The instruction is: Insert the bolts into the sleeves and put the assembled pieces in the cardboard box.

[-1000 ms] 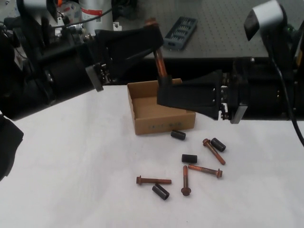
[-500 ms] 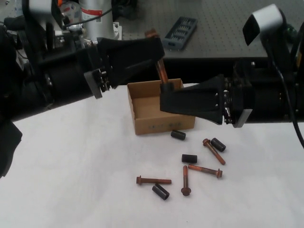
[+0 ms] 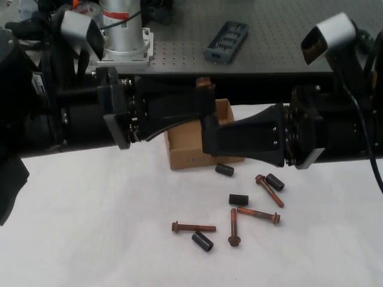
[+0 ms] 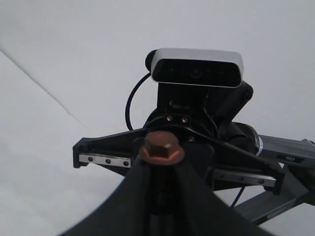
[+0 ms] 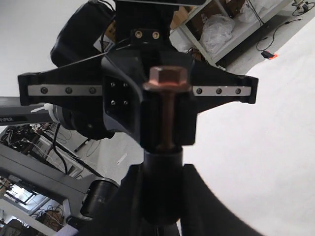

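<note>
No text is reading clearly on the cardboard box: only a few faint dark marks are showing on its front wall, and they are proving too small to make out.

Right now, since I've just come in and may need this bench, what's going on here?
Over the cardboard box, the left hand grips a bolt near its head, and the right hand holds a black sleeve around its other end. Four more bolts and four sleeves lie loose on the white bench in front of the box.
</note>
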`<act>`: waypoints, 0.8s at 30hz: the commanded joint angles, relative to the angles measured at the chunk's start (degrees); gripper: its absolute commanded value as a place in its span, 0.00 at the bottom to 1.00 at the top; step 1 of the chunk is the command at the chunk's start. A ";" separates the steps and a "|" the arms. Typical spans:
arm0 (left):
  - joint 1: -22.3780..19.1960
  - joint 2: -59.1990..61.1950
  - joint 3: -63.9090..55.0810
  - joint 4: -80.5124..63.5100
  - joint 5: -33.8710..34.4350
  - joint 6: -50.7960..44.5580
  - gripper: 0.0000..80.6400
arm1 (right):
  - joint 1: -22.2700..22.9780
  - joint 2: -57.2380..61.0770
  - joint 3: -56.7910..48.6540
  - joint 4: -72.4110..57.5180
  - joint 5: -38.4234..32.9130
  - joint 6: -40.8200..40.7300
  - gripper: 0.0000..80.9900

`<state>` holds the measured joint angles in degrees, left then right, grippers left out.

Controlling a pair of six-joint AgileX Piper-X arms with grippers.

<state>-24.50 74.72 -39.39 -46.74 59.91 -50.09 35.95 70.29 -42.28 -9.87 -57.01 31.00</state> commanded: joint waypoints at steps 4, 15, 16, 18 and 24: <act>0.29 -0.37 -0.11 0.39 4.69 1.76 0.01 | -0.57 -0.43 -0.59 -0.35 -0.58 -1.14 0.03; 0.29 -0.37 -0.11 0.39 0.47 -1.19 0.62 | -0.57 -0.43 -0.59 -0.35 -0.58 -1.25 0.03; 0.29 -0.37 -0.11 0.39 0.53 -2.53 0.66 | -0.57 -0.43 -0.59 -0.35 -0.58 -1.25 0.03; 0.29 -0.37 -0.11 0.39 0.96 -3.36 0.64 | -0.57 -0.43 -0.59 -0.35 -0.58 -1.25 0.03; 0.70 -0.37 -0.11 -3.97 -1.16 -4.14 0.62 | -0.57 -0.43 -0.59 -0.35 -0.58 -1.25 0.03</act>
<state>-24.02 74.72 -39.39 -48.39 59.78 -53.38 35.82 70.29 -42.28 -9.30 -57.38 30.37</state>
